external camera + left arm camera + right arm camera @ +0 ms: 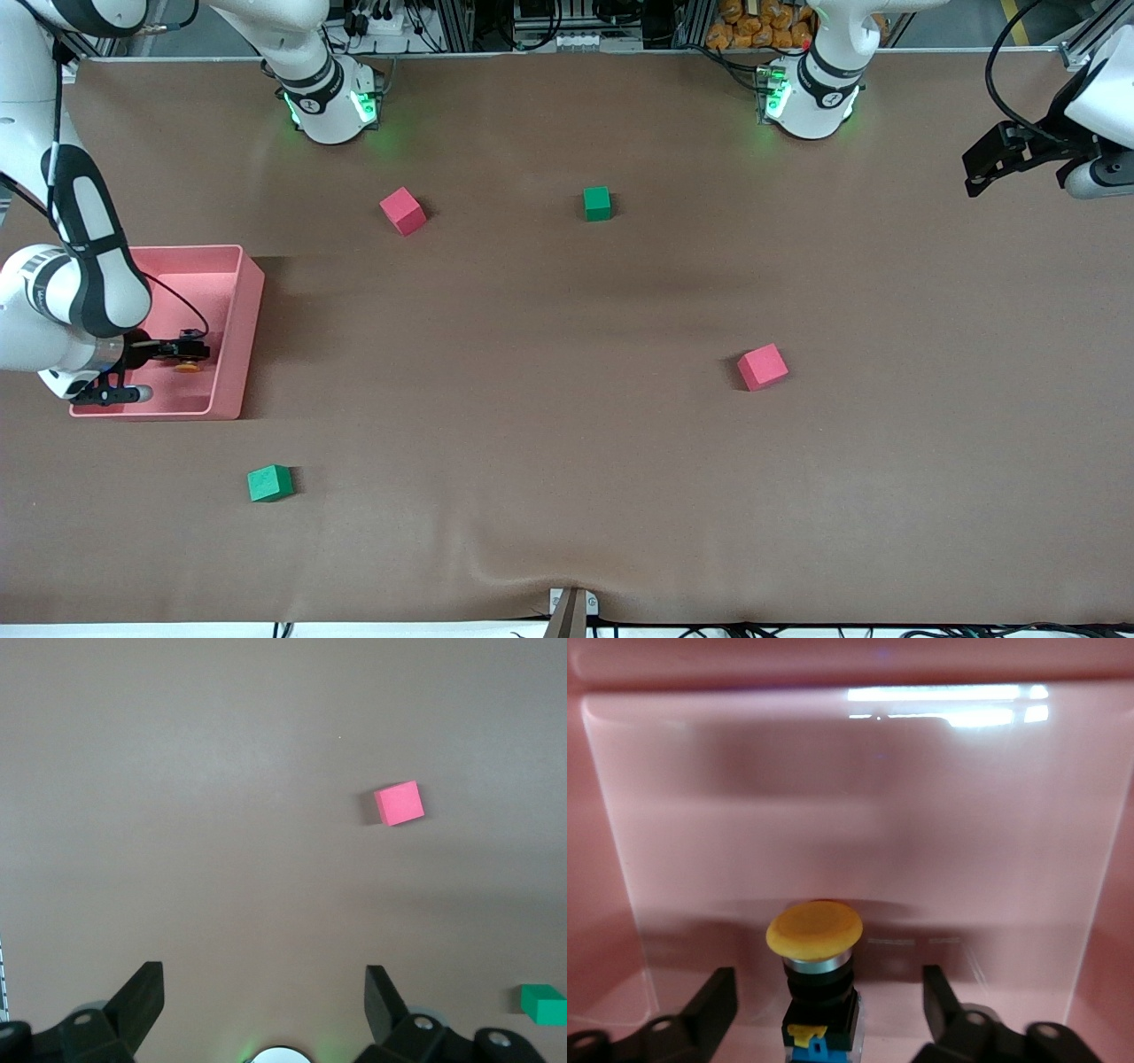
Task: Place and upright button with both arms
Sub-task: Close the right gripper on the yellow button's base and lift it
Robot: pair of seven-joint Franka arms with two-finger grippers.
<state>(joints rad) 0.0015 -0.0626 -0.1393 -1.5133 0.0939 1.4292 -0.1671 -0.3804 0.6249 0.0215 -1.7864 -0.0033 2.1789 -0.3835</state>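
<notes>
button between open right claw

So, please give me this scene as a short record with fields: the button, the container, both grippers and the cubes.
button: the button lies in the pink bin, orange cap toward the bin's wall
pink bin: on the table, at the right arm's end
right gripper: the right gripper is down in the bin, fingers open on either side of the button, not clamped on it
left gripper: the left gripper is open, empty, waiting above the table at the left arm's end
cubes: two red cubes and two green cubes, scattered on the table, apart from each other
</notes>
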